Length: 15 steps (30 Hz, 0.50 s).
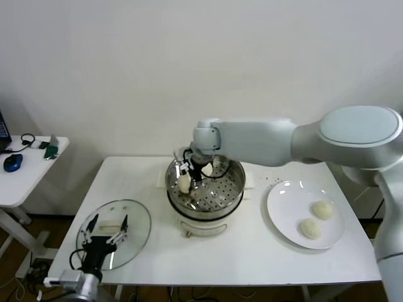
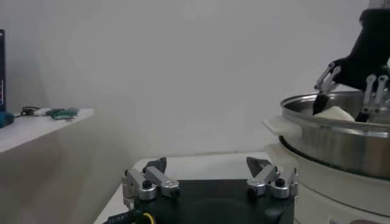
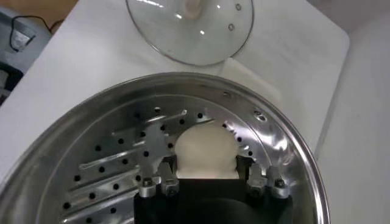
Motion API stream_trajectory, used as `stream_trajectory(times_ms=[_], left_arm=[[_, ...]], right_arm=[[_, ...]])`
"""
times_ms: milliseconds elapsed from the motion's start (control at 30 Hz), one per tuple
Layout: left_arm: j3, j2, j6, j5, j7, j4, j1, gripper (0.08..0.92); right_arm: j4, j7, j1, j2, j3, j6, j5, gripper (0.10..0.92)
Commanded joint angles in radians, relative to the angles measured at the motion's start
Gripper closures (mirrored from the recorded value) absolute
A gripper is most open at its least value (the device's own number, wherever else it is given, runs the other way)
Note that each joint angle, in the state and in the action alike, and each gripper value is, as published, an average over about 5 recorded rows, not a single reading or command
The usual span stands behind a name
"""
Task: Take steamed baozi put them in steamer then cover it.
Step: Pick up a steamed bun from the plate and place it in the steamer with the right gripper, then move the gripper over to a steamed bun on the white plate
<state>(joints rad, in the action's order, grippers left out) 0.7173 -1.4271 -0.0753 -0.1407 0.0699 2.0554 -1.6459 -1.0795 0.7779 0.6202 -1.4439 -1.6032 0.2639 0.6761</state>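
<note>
White table (image 1: 239,258) with the steamer (image 1: 234,189) near its middle, steel basket with perforated floor on a white cooker base; right gripper (image 1: 187,179) reaches down inside the basket at its left side, fingers (image 3: 166,180) set on either side of a baozi (image 3: 206,153), letting it go, bun resting on or just above the perforated floor, cannot tell which; in the left wrist view the same bun (image 2: 334,113) shows pale above the steamer rim (image 2: 329,125) between the dark right gripper fingers (image 2: 321,97); a second pale bun (image 1: 207,169) sits in the basket toward the back, partly hidden behind the wrist.

White plate (image 1: 277,214) on the table to the right of the steamer, well apart from it; two baozi on it, one (image 1: 323,209) toward the back, one (image 1: 310,228) nearer the front, close together.

The cover (image 1: 135,223) lies flat on the table at the front left, glass with metal rim, pale handle (image 1: 108,227) at centre; in the right wrist view it shows (image 3: 207,36) beyond the basket rim.

Left gripper (image 1: 106,231) hovers over the cover, jaws spread wide, nothing between them; its fingertips (image 2: 143,182) show apart in the left wrist view.

Small side table (image 1: 25,179) at far left with a blue mouse (image 1: 12,162) and cables.
</note>
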Motion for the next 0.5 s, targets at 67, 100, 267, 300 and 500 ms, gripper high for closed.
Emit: stream_trajectory(times_ms=[67, 100, 267, 300, 500], left_arm=[[0.000, 0.002, 0.002, -0.003, -0.001, 0.003, -0.004, 0.177], [0.000, 0.003, 0.002, -0.003, -0.001, 0.004, -0.005, 0.177], [0.000, 0.005, 0.004, -0.003, -0.001, 0.007, -0.010, 0.177], [-0.001, 0.006, 0.004, -0.003, -0.001, 0.007, -0.011, 0.177], [-0.006, 0.005, -0.003, -0.001, -0.001, 0.009, -0.006, 0.177]], right_arm=[[0.048, 0.022, -0.022, -0.030, 0.008, -0.008, -0.014, 0.363], [0.038, 0.031, -0.012, -0.023, 0.008, -0.011, -0.008, 0.340], [-0.037, 0.084, 0.078, 0.050, 0.009, -0.034, 0.018, 0.229], [-0.054, 0.099, 0.105, 0.075, 0.008, -0.041, 0.025, 0.215], [-0.138, 0.213, 0.285, 0.308, -0.071, -0.104, 0.031, 0.203]])
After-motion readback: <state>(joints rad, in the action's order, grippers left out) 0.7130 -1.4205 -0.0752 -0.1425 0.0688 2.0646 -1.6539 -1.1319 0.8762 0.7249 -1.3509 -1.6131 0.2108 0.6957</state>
